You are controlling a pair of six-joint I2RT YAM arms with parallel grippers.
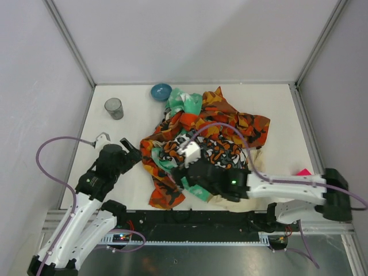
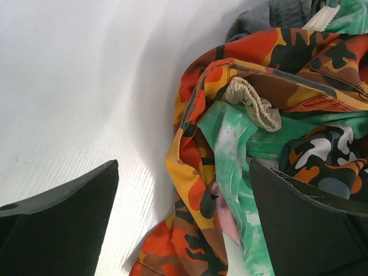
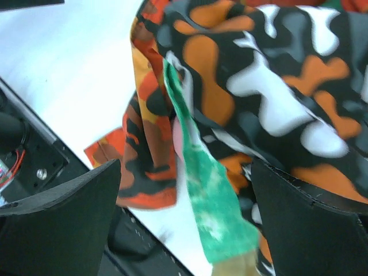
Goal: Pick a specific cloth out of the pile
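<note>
Both end effectors stand with their jaws spread wide and nothing between them. In the overhead view, the left end effector [image 1: 118,142] hovers at the left edge of the pile [image 1: 230,123]. In its wrist view, one finger [image 2: 63,218] is over bare white counter [image 2: 75,86] and the other over the heap's edge. The right end effector [image 3: 184,164] reaches in from the lower right of the overhead view, above the lower middle of the heap. Its wrist view shows it over a black, orange and white camouflage cloth [image 3: 276,75] and a hanging mint green strip [image 3: 210,195].

The cloth [image 2: 270,16], plain dark grey, shows only as a small patch at the top right of the left wrist view. It sits behind the orange camouflage fabric [image 2: 259,49] and is mostly covered. A cream ribbed cuff [image 2: 256,103] lies on the orange print just below it.

A blue bowl [image 1: 161,91] sits at the upper edge of the heap, touching the mint green cloth [image 1: 187,103]. A grey cup [image 1: 114,108] stands apart at upper left.
</note>
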